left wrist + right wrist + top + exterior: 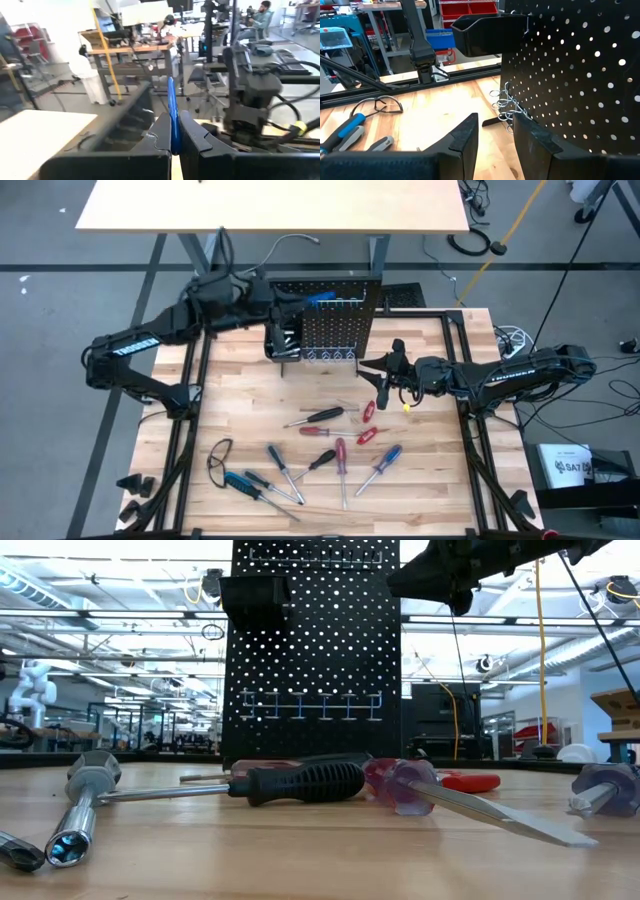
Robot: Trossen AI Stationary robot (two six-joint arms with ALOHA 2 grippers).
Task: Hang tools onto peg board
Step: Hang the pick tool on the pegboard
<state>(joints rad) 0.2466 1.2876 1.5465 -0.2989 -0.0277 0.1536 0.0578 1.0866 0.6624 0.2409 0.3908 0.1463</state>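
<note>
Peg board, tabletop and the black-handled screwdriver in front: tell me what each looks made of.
Peg board: probably painted sheet metal, thin, matte black, evenly punched holes. Tabletop: wood, pale butcher-block strips with visible grain. Black-handled screwdriver: ribbed handle looks like rubber or plastic; its shaft is shiny, likely steel.

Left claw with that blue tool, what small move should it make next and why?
Probably ease the blue tool down toward the peg board. The left claw is shut on it by the board's top row of hooks, near the black bin, and it isn't hung yet.
</note>
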